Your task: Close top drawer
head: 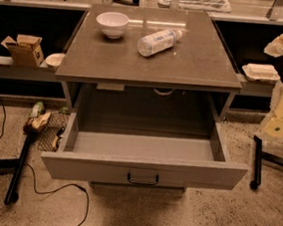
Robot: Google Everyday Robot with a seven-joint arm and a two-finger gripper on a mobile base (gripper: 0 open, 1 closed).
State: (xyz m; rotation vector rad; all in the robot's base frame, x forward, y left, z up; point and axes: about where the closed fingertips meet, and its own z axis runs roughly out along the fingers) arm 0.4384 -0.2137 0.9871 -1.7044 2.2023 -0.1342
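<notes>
The top drawer of the grey cabinet stands pulled far out toward me. Its inside is empty, and its flat grey front panel carries a small dark bar handle at the centre. The two lower drawer fronts are hidden beneath it. My cream-coloured arm comes in at the right edge, and the gripper hangs there, to the right of the drawer's right side wall and apart from it. It holds nothing that I can see.
A white bowl and a lying plastic bottle are on the cabinet top. A wire basket, cables and a black stand leg are on the floor at left. A black pole stands at right.
</notes>
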